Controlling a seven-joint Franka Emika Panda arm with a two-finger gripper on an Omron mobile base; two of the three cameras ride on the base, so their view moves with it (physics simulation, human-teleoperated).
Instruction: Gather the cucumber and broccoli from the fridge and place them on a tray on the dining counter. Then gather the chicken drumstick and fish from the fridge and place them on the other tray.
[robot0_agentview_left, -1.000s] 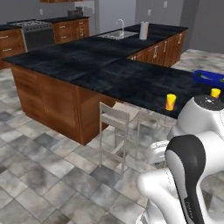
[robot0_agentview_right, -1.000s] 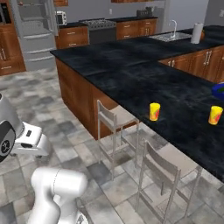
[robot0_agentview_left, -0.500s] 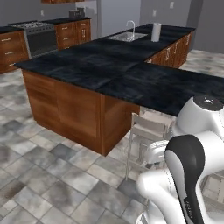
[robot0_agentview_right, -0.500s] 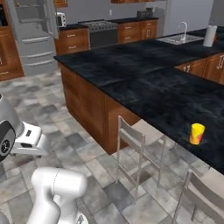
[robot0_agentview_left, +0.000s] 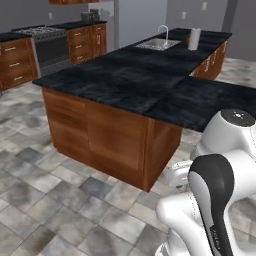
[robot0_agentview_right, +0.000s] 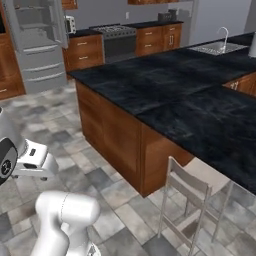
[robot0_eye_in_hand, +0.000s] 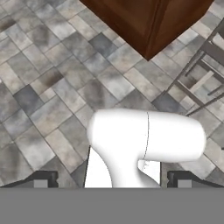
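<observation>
The grey steel fridge (robot0_agentview_right: 36, 50) stands at the far left of the right base view, across the tiled floor; pale shelves seem to show in its upper part. The black stone dining counter (robot0_agentview_right: 200, 115) runs from the middle to the right, and its near corner (robot0_agentview_left: 150, 107) faces me in the left base view. In the hand view my gripper (robot0_eye_in_hand: 113, 180) points down at the floor, its dark fingertips (robot0_eye_in_hand: 41, 179) wide apart, open and holding nothing. The cucumber, broccoli, chicken drumstick, fish and trays are out of view.
A grey chair (robot0_agentview_right: 187, 192) stands against the counter's near side. On the far counter are a sink (robot0_agentview_left: 157, 44) and a white paper roll (robot0_agentview_left: 194, 38). A stove (robot0_agentview_right: 117, 42) and brown cabinets (robot0_agentview_left: 17, 62) line the back wall. Tiled floor (robot0_agentview_left: 50, 200) lies between me and the fridge.
The whole picture has shifted, so the base has driven and turned along the counter. The yellow cups and blue thing have left view. The gripper stays open.
</observation>
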